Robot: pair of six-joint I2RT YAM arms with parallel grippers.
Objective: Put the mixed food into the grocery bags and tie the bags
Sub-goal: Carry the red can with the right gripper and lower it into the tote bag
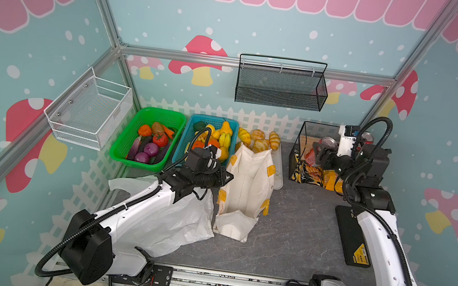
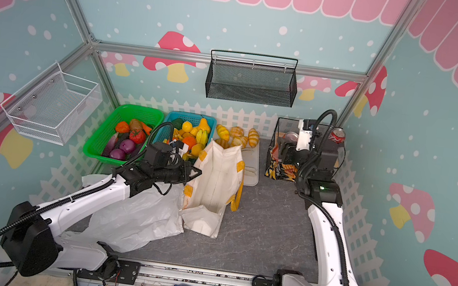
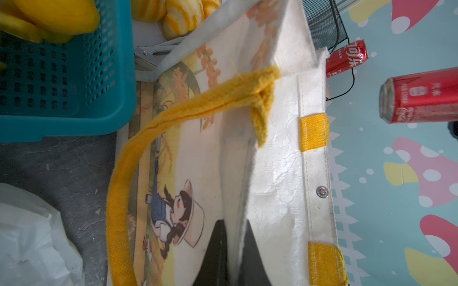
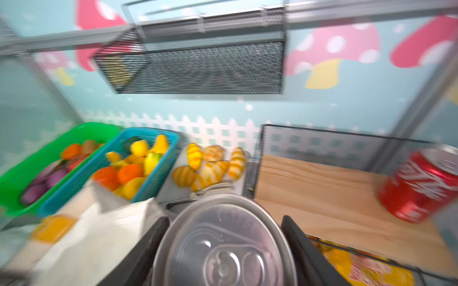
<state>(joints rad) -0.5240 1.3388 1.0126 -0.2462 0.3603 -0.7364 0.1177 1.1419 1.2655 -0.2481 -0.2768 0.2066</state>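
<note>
Grey tabletop [image 1: 293, 241]: tote [image 1: 245, 188], plastic bag [image 1: 179, 228], green basket [image 1: 127, 135], teal basket [image 1: 213, 119], mesh bin [image 1: 300, 143].

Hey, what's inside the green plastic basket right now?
The green plastic basket holds two round purple onions, a red toy tomato with green top, an orange vegetable, a carrot and dark aubergines. Anything beneath that pile is covered.

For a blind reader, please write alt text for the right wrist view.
The right gripper holds a soda can, silver top toward the camera. Blurred behind: a second red can on a wooden shelf, croissants, a blue fruit basket, the white tote.
</note>
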